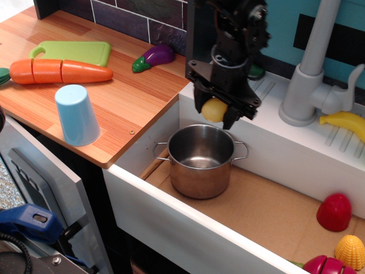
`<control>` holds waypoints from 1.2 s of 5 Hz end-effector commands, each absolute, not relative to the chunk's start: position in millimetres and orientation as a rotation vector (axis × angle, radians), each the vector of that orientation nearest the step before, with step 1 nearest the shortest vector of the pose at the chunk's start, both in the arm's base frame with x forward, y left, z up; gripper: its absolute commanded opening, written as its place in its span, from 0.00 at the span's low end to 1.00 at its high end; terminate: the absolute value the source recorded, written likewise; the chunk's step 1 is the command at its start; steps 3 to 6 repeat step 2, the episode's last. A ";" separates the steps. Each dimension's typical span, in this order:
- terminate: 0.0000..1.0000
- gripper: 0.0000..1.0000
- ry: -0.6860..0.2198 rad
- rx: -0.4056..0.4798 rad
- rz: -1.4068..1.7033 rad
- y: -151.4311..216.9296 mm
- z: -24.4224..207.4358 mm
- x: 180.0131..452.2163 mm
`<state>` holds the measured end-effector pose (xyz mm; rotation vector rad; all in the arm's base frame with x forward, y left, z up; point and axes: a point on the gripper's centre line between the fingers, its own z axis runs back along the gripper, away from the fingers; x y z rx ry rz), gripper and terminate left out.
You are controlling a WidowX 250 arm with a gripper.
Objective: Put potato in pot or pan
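Observation:
My gripper is shut on the small pale-yellow potato. It holds the potato in the air just above the back rim of the shiny steel pot. The pot stands upright and empty on the cardboard floor of the white sink basin, near the basin's left end. Its two loop handles show at the left and right.
A light-blue cup, a carrot, a green cutting board and an eggplant lie on the wooden counter at left. A grey faucet and a banana are at right. Red and yellow-orange toys sit in the basin's right corner.

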<state>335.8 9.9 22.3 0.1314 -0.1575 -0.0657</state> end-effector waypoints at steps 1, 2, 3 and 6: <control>0.00 1.00 -0.213 0.099 -0.068 13.9 48.4 345.3; 1.00 1.00 -0.213 0.099 -0.068 13.9 48.4 345.3; 1.00 1.00 -0.213 0.099 -0.068 13.9 48.4 345.3; 1.00 1.00 -0.213 0.099 -0.068 13.9 48.4 345.3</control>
